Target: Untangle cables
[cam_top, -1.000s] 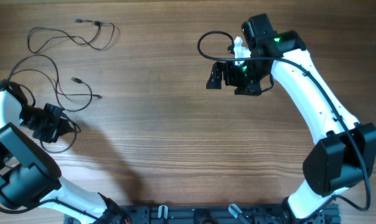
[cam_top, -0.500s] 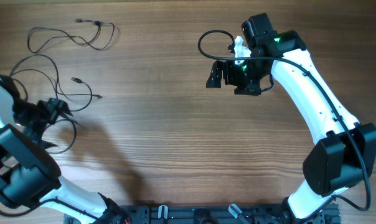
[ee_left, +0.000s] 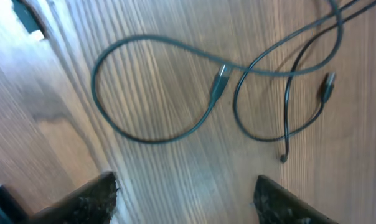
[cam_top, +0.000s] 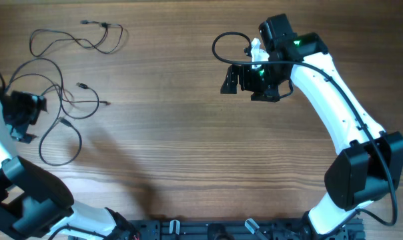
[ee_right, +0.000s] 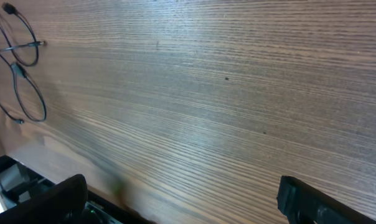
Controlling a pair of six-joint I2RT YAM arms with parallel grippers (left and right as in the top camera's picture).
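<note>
L end effector [ee_left: 185,199] open w/ nothing held, R end effector [ee_right: 182,199] open too: lower L onto plug [ee_left: 220,84] just ahead, pinch one strand of cables [ee_left: 175,46] only.

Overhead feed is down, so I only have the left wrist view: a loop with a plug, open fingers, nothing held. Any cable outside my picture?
Observer: Yes. One more cable lies in loose loops near the table's far left corner. It seems apart from the loops under the left gripper.
Operator: Is the right arm near any of it?
Observer: No. The right gripper hangs over bare wood, far to the right of every cable.
Operator: Holding anything?
Observer: No. Its wrist view shows the fingers apart, with only table between them.
</note>
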